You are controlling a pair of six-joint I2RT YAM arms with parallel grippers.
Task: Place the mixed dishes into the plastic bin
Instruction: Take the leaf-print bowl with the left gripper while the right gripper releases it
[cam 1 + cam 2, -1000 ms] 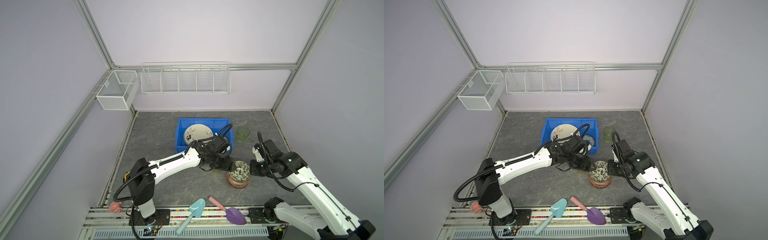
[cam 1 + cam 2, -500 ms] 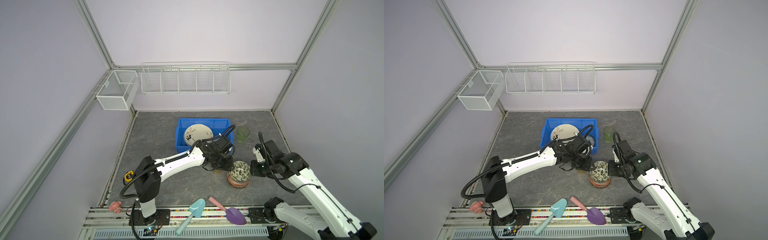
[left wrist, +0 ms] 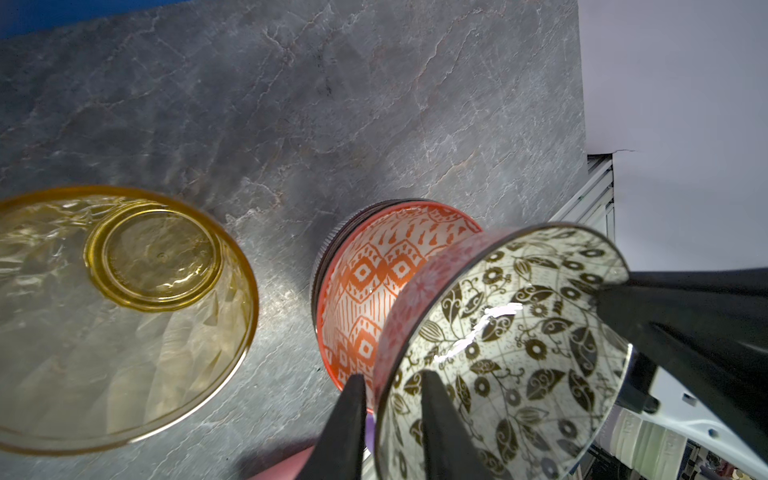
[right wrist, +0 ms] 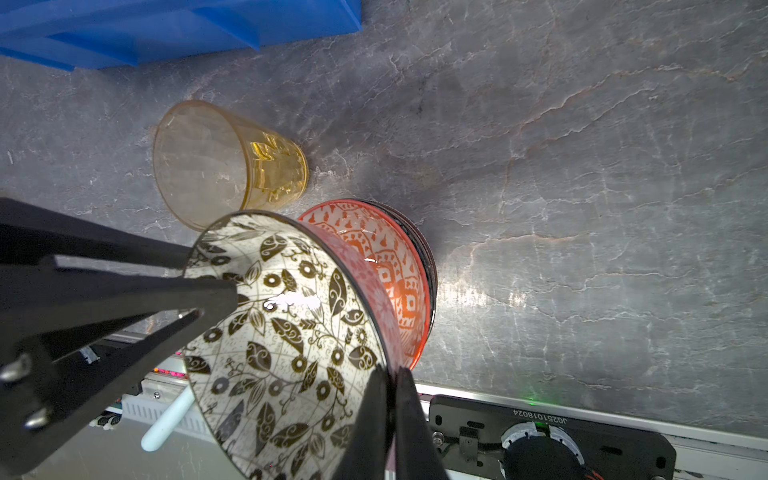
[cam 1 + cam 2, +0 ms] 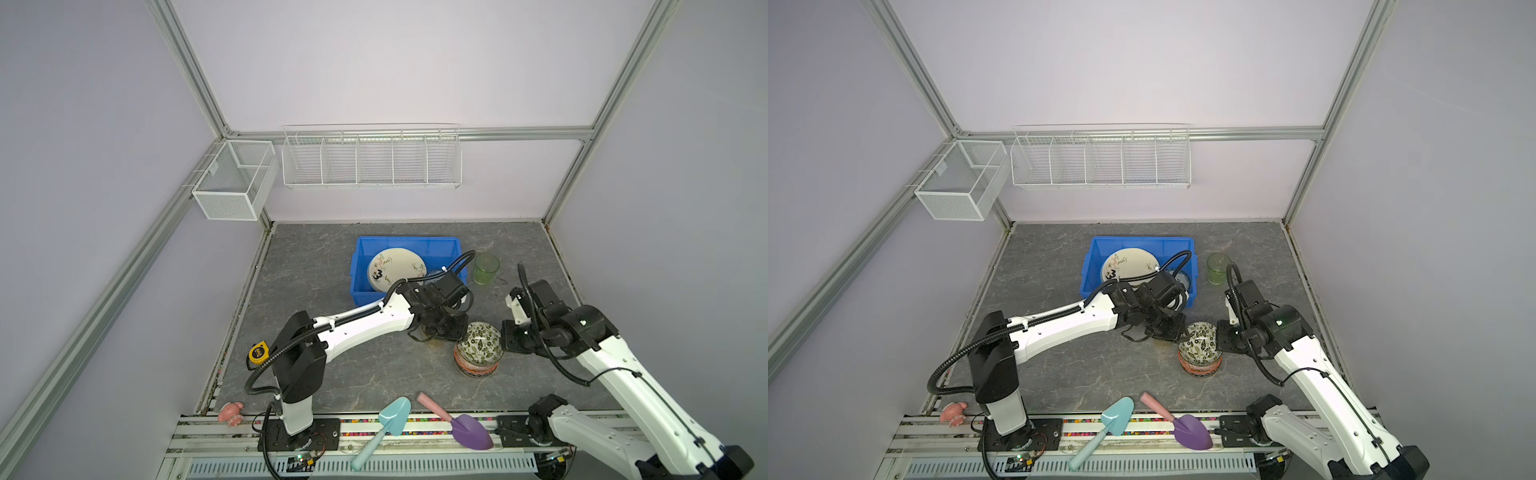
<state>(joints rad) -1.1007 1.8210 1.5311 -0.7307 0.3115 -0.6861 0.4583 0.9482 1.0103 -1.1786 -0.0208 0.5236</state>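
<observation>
Grey marbled tabletop [image 5: 311, 266], blue bin [image 5: 409, 245], lilac walls [image 5: 374, 62]

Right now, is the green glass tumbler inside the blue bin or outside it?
Outside. In both top views the green tumbler stands upright on the table, beside the blue bin, not in it.

Plate [image 5: 397, 270] in the bin [image 5: 356, 286], tumbler [image 5: 486, 269] just right; nearer, top bowl [image 5: 480, 343] held above bowl stack [image 5: 473, 369].

Teal shovel [image 5: 385, 428], purple shovel [image 5: 468, 431], tape measure [image 5: 258, 353]
</observation>
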